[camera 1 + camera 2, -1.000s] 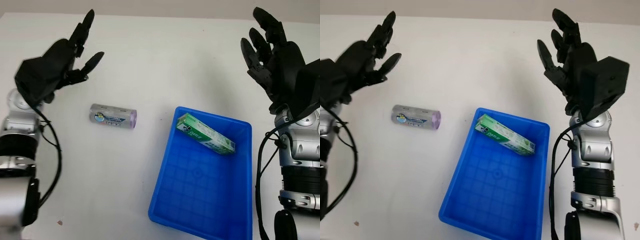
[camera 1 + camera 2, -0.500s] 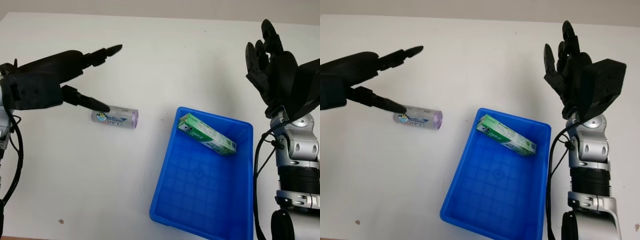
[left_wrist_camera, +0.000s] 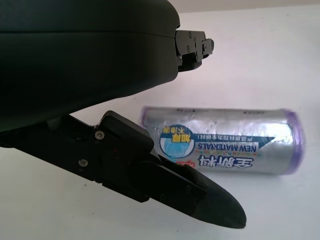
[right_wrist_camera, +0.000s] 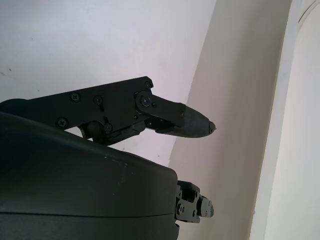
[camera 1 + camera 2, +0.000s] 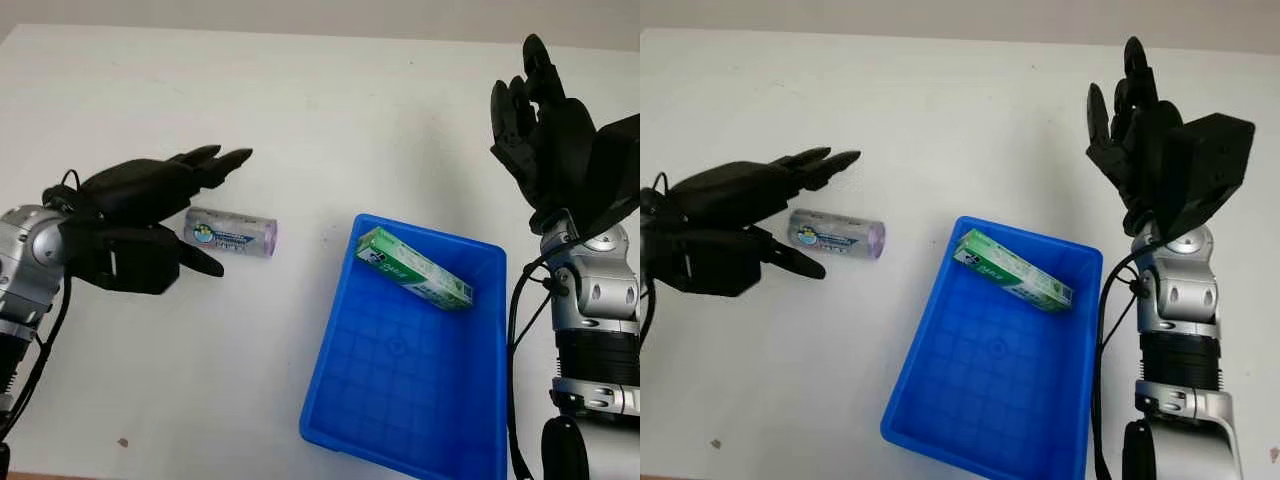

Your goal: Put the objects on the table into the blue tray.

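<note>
On the white tabletop (image 5: 330, 130), the blue plastic tray (image 5: 345, 380) at right already holds a green carton (image 5: 412, 268); the left hand (image 5: 135, 220) has dropped beside the silver foil-wrapped roll (image 5: 230, 232), fingers (image 3: 175, 185) spread around it, not yet gripping. The right hand (image 5: 555, 140) hangs open, raised at far right.
</note>
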